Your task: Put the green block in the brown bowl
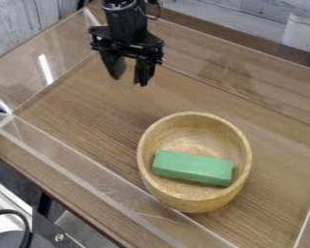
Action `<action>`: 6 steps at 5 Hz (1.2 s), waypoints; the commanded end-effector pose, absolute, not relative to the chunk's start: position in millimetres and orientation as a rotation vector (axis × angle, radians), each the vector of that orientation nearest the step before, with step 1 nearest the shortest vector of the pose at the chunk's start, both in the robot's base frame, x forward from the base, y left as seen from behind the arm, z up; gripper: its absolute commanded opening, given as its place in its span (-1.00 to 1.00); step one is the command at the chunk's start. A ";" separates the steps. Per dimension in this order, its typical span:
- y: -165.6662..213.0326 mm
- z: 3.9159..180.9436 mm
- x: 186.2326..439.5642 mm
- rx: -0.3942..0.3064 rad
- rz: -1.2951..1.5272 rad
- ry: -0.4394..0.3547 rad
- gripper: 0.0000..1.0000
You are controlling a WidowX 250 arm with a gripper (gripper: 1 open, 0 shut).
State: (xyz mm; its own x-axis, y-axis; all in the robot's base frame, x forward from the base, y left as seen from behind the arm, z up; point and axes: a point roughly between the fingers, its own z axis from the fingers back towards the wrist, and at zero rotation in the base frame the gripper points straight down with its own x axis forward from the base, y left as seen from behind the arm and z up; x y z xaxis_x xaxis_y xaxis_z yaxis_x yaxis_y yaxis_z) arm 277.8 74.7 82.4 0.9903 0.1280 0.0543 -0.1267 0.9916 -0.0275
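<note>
The green block (192, 168) lies flat inside the brown bowl (197, 119), which sits on the wooden table at the lower right. My gripper (128, 72) hangs pointing down over the table at the upper left, well away from the bowl. Its two black fingers (112, 66) stand apart with a gap and nothing between them. Nothing is held.
Clear acrylic walls (67, 184) border the wooden tabletop (93, 116) at the front and left. A pale object (304, 34) stands at the far right corner.
</note>
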 end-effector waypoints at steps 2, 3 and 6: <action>82.6 95.0 304.8 0.005 0.168 -0.139 1.00; 81.4 111.2 292.7 -0.016 0.188 -0.117 1.00; 88.0 123.7 275.3 -0.058 0.185 -0.044 1.00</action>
